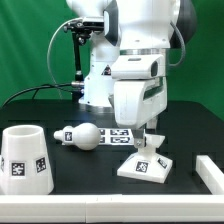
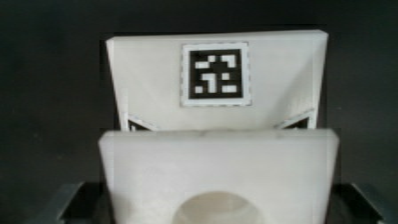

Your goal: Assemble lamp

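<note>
The arm is held upright over the table, wrist turned straight down; the gripper (image 1: 150, 143) is lowered onto the base (image 1: 135, 168); the raised socket (image 2: 222, 175) is seen between the 2 fingers (image 1: 152, 134); whether it is clamped cannot be told; the bulb (image 1: 80, 135) is laid at 9 o'clock of the base, with the shade (image 1: 25, 158) stood farther out.

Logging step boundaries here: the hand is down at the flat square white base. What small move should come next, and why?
Probably raise the hand a little with the flat square white plastic base, to check the grip. In the wrist view it straddles the base's raised part, though contact cannot be told. The round-headed white bulb lies apart, unmounted.
</note>
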Robot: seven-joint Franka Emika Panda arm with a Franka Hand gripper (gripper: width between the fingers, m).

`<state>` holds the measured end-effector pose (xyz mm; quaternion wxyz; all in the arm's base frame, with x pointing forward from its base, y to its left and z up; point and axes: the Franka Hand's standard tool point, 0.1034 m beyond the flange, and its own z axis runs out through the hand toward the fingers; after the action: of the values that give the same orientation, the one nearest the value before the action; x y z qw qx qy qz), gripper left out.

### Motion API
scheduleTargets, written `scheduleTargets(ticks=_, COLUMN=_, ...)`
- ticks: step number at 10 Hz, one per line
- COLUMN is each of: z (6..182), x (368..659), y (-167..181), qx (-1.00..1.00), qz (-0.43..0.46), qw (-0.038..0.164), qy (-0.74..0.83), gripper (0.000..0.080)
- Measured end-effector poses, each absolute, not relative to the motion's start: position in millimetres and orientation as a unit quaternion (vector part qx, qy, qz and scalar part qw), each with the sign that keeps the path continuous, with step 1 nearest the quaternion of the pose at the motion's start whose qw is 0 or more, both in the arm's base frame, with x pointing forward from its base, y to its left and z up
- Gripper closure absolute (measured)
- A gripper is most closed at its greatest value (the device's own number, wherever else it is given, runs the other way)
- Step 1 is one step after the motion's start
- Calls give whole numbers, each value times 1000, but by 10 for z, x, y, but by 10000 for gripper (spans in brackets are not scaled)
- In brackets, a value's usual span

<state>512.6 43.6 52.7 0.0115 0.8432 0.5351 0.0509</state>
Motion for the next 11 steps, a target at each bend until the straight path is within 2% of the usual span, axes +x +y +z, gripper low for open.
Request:
scheduleTargets(ticks=3, z=524, x=5143, y=442, qx=843, qz=48, qw=10, qy=536, gripper=271)
scheduleTargets(ticks=7, z=539, x=5624, y=645, qx=846, qz=55, qw=5, qy=531, gripper=269)
scheduleTargets(ticks=11, z=541, x=5870, y=744, qx=861, qz=61, qw=2, qy=505, gripper=269)
